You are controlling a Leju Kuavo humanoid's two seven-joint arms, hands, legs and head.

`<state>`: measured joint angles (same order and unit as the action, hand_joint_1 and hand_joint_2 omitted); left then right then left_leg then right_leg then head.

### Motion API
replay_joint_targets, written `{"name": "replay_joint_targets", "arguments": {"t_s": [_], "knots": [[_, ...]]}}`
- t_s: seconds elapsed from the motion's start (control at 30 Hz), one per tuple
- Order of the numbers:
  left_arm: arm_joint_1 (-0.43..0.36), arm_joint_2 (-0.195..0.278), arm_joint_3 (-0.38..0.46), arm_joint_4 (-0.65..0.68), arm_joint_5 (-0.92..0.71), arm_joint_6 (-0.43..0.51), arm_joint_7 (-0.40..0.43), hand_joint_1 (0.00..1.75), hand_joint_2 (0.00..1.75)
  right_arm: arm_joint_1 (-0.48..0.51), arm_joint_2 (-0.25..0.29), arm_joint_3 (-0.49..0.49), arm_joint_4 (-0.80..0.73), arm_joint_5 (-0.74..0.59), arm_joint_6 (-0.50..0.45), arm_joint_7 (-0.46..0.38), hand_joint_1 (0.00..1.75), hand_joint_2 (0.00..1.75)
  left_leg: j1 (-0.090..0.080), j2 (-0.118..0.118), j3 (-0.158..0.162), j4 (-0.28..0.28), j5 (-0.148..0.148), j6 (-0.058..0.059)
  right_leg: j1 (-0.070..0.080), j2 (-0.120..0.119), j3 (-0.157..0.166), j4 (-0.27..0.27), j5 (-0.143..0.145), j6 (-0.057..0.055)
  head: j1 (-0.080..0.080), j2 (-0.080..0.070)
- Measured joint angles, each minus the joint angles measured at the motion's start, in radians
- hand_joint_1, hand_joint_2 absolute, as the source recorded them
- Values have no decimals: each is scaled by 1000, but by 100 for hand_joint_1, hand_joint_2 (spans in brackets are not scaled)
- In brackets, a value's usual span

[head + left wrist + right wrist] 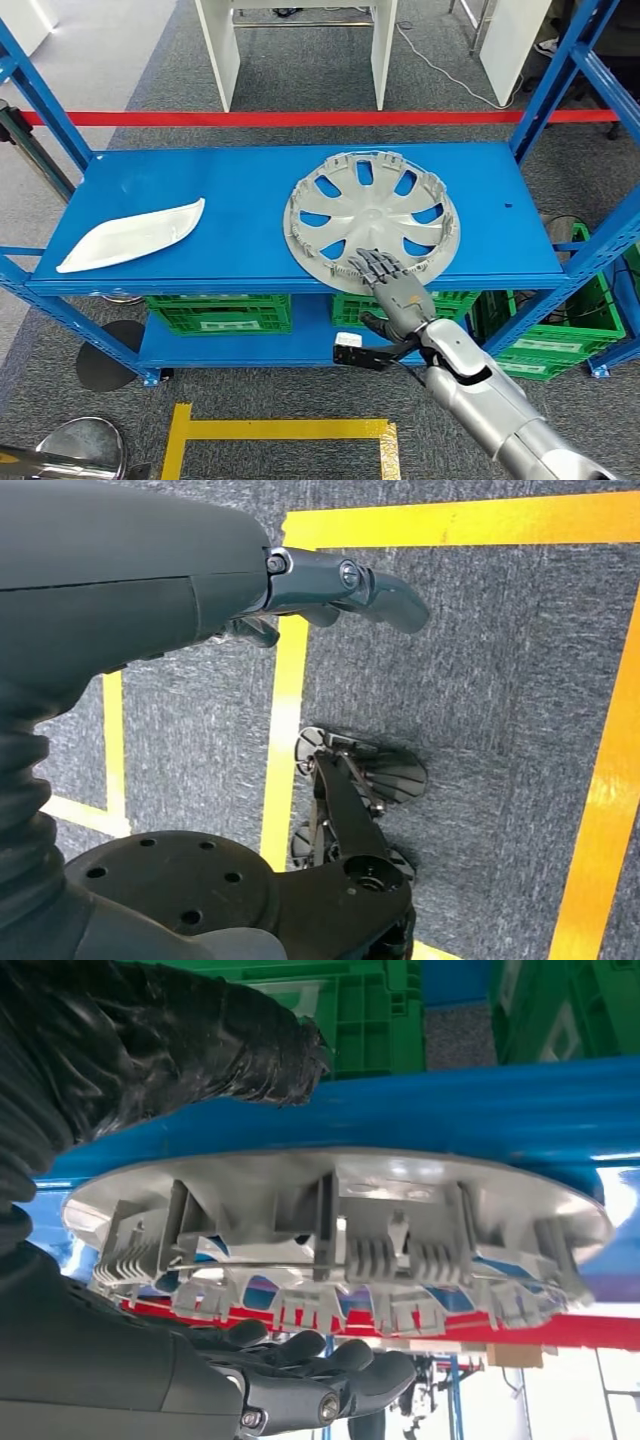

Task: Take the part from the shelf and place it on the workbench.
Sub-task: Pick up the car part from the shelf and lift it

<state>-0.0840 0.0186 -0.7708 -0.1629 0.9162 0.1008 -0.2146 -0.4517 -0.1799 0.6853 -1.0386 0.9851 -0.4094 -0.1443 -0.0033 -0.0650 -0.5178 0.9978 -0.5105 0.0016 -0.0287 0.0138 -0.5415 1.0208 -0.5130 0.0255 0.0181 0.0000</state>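
Observation:
A silver hubcap (371,215) lies with its ribbed back up on the blue shelf (249,190), its near rim reaching slightly past the front edge. My right hand (392,285) is at that near rim, its fingers (375,265) spread over the top. In the right wrist view the hubcap (340,1230) sits between the fingers (324,1360) and the thumb (226,1040), which is at the shelf's front lip; a gap shows on the finger side. A white curved part (132,235) lies at the shelf's left end. My left hand (340,585) hangs over the floor, fingers straight, holding nothing.
Blue uprights (558,80) frame the shelf at both ends. Green crates (219,312) stand on the lower level and another (558,330) at the right. Yellow tape (279,430) marks the grey floor in front; a red line (302,118) runs behind.

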Motion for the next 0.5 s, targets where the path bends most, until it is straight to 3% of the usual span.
{"name": "replay_joint_targets", "arguments": {"t_s": [0.5], "knots": [[-10,2,-21,0,-17,-3,14,0,175,-90,47,0,181,19,37,16,0,175,0,0,0,0,0,0,0,0,0,0,0,0,0,0]]}}
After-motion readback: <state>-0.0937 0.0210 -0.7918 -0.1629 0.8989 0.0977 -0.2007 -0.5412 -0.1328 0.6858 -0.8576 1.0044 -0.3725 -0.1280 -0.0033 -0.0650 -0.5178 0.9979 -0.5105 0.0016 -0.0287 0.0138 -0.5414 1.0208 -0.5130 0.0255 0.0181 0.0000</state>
